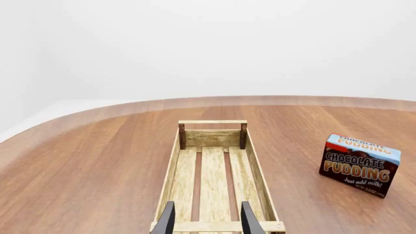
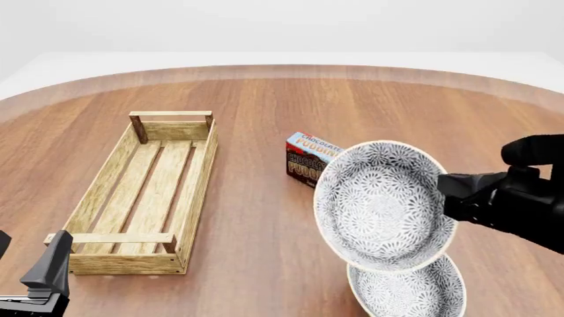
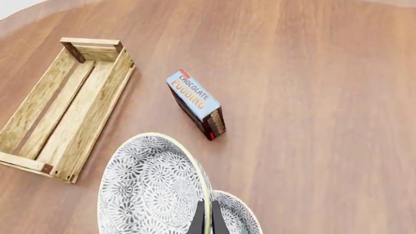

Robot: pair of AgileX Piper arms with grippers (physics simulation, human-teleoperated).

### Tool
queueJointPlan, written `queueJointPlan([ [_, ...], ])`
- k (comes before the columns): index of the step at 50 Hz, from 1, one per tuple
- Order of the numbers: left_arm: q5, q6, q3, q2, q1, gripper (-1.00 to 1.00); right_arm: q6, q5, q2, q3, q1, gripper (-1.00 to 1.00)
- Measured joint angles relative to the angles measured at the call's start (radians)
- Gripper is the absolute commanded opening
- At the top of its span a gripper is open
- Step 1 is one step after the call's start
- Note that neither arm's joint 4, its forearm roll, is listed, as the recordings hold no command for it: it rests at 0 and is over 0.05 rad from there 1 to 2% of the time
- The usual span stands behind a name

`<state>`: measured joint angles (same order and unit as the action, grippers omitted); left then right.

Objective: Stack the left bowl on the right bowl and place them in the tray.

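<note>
I'm working in a bare simulated scene: a rounded wooden table (image 2: 264,105) against a blank white backdrop (image 1: 208,44), with no room fixtures visible.

A round-edged, reddish-brown wooden table (image 2: 291,112) with streaked grain sits in a plain white, evenly lit surround.

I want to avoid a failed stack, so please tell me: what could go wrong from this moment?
The right gripper pinches only the rim of the raised, tilted bowl, so it might slip or swing. Released at this tilt, it could land askew on the lower bowl. The chocolate pudding box stands between the bowls and the tray.
</note>
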<state>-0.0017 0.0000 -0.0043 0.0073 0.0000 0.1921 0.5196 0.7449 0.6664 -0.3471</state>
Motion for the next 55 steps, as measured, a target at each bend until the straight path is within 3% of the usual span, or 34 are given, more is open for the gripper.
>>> queueJointPlan([
  [55,0.000,0.000,0.000,0.000,0.000,1.00,0.200,-0.032,-0.378,-0.367,0.098,-1.00],
])
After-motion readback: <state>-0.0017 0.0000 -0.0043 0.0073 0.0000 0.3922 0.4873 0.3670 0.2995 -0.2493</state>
